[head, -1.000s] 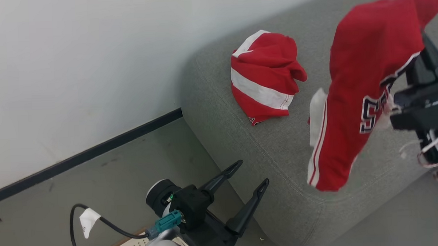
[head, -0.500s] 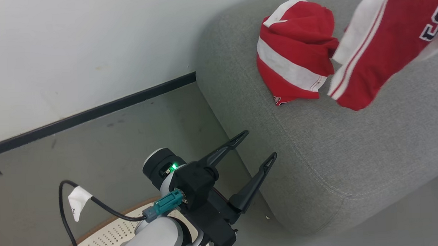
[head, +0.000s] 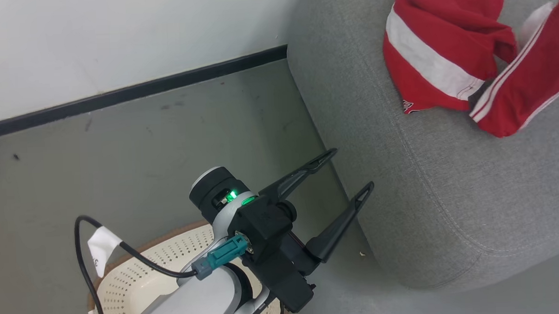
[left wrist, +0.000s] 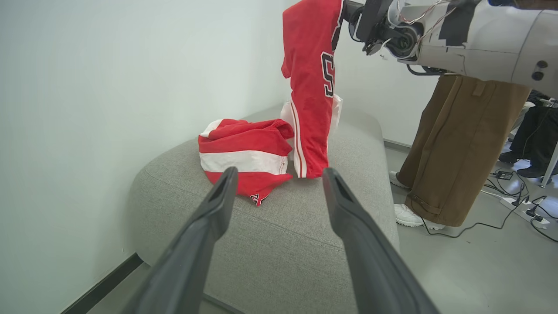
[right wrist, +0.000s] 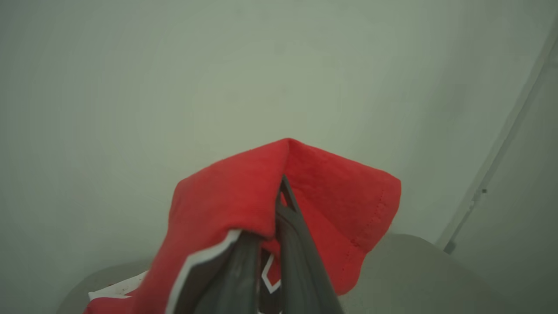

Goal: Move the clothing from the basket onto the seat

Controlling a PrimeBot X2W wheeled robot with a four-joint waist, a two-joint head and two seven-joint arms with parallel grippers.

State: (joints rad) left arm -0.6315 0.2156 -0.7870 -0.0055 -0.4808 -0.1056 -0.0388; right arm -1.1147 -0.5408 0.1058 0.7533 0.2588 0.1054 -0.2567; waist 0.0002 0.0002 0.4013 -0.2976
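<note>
Jersey [right wrist: 218,196] clamped in right pincer [right wrist: 281,194]; left-wrist view: person [left wrist: 453,144] beside seat [left wrist: 283,231].

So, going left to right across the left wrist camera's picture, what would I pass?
First the white wall, then the crumpled jersey lying on the seat, the hanging jersey, a person's brown trousers, the power strip.

Crumpled red jersey [head: 434,63] lies on grey seat [head: 425,193], second jersey [head: 533,92] dangles beside it; cream basket [head: 121,292] nearby.

Unclear navy character [left wrist: 327,74] on jersey [left wrist: 307,122]
</note>
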